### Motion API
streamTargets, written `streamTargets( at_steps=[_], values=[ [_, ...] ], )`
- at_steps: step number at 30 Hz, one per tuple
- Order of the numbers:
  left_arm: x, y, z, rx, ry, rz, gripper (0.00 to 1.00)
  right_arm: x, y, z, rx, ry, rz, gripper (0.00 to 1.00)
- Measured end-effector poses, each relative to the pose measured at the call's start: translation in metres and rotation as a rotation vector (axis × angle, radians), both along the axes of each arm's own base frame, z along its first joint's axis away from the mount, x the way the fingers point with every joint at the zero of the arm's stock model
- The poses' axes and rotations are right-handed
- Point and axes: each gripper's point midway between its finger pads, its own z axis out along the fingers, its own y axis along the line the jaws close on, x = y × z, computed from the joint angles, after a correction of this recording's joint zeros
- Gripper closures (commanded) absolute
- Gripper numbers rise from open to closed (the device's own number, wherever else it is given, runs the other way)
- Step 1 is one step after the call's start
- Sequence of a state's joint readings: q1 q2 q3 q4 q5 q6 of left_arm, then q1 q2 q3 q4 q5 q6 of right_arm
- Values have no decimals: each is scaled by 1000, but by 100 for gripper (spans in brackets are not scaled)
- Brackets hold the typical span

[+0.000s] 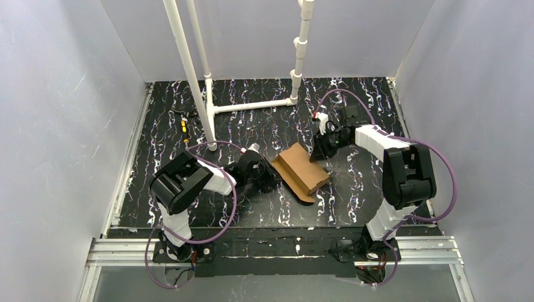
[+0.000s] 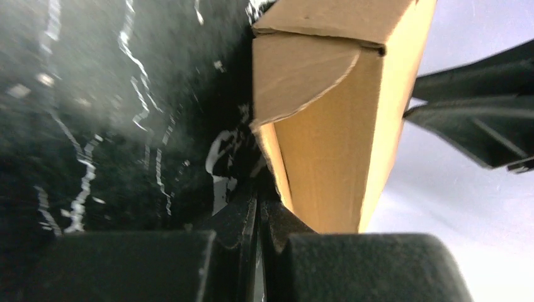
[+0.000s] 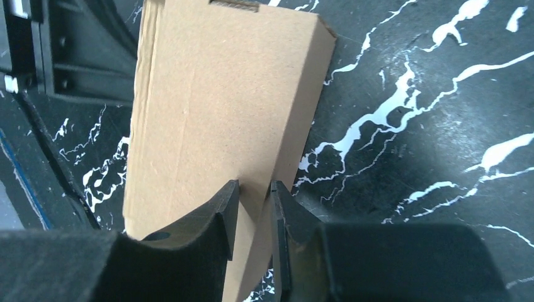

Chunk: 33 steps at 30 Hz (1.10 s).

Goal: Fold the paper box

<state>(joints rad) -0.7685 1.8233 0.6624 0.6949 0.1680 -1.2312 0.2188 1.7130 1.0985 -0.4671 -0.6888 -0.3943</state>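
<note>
While the partly folded paper box [image 1: 302,171] lies on the black marbled table [image 1: 352,207] between the two arms, the left gripper [image 2: 258,217] sits closed against its left edge. The right gripper [image 3: 253,207], at its far end, shows a slim gap over a cardboard panel; any grip is unclear.

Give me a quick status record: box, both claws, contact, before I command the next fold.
paper box: brown carton, partly folded, lying on the dark marbled table between the arms
left claw: shut, tips at the box's left side; grip on cardboard unclear
right claw: jaws narrowly apart over the box's far right end
rounded flap: sticks out at the box's near end
</note>
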Motion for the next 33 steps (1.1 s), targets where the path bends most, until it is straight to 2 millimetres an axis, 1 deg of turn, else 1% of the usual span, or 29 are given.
streamTargets(
  at_steps=[3, 6, 7, 8, 10, 11, 15, 16, 17, 18, 19, 20, 21, 23, 24, 25, 27, 28, 30, 32, 33],
  values=[
    [10, 8, 0, 1, -6, 21, 99, -4, 4, -2, 14, 20, 12, 63],
    [13, 16, -1, 5, -17, 23, 95, -6, 7, -1, 23, 29, 18, 52],
    [11, 21, -1, 8, -24, 20, 93, -7, 7, -1, 23, 32, 17, 50],
    [9, 25, -1, 12, -29, 18, 89, -7, 7, -1, 23, 34, 17, 46],
    [1, 39, 0, 22, -42, 5, 84, -8, 7, -2, 23, 35, 22, 41],
    [-1, 43, 0, 28, -47, 0, 80, -8, 6, -2, 21, 35, 24, 39],
    [-25, 75, 7, 90, -96, -47, 71, -11, 1, -4, 8, 39, 35, 34],
    [-29, 80, 11, 103, -116, -61, 63, -12, -1, -5, 3, 36, 42, 33],
    [-37, 87, 23, 120, -171, -94, 52, -14, -2, -5, -2, 30, 53, 32],
    [-38, 88, 25, 121, -181, -99, 34, -15, -4, -5, -7, 25, 65, 30],
    [-39, 90, 34, 129, -231, -122, 9, -17, -5, -5, -12, 14, 82, 28],
    [-42, 93, 45, 129, -288, -143, 3, -19, -6, -3, -14, 3, 101, 26],
    [-44, 95, 59, 123, -351, -158, 2, -21, -7, -2, -15, -11, 121, 22],
    [-46, 98, 93, 81, -485, -161, 2, -24, -7, 4, -12, -42, 159, 14],
    [-48, 100, 111, 55, -558, -156, 6, -26, -7, 7, -7, -65, 182, 4],
    [-49, 102, 125, 38, -620, -157, 8, -27, -7, 11, -3, -91, 204, 2],
    [-53, 103, 142, 26, -717, -183, 2, -29, -6, 20, 10, -152, 248, 2],
    [-54, 102, 146, 28, -757, -208, 2, -30, -6, 23, 16, -182, 269, 2],
    [-61, 95, 143, 53, -804, -280, 2, -37, -6, 27, 35, -228, 312, 2],
    [-80, 80, 129, 110, -864, -410, 2, -46, -6, 27, 56, -281, 371, 2],
    [-93, 71, 122, 134, -904, -488, 2, -52, -7, 26, 63, -296, 400, 2]
  ],
)
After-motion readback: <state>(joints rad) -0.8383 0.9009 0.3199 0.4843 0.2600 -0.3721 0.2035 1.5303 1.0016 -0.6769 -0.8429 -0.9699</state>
